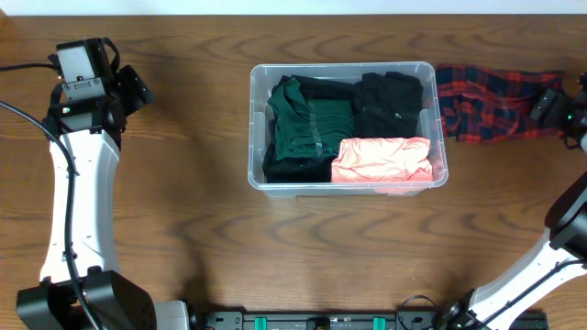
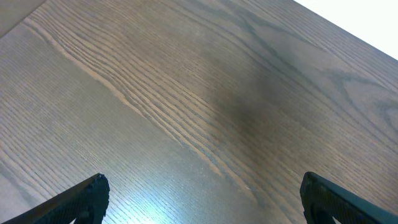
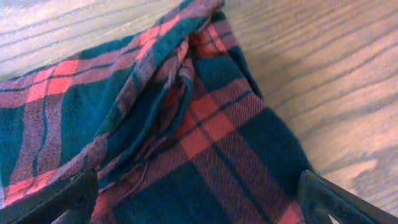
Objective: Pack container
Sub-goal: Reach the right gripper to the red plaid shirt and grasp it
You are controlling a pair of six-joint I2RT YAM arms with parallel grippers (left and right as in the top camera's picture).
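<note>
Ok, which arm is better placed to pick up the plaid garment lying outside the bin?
Right. The right gripper hangs open directly over the plaid garment, which lies beside the container. The left gripper, also open, is over the table on the container's far side.

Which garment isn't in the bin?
The red-and-navy plaid garment, lying on the table just right of the container. The green one, black one and pink one all sit inside it.
</note>
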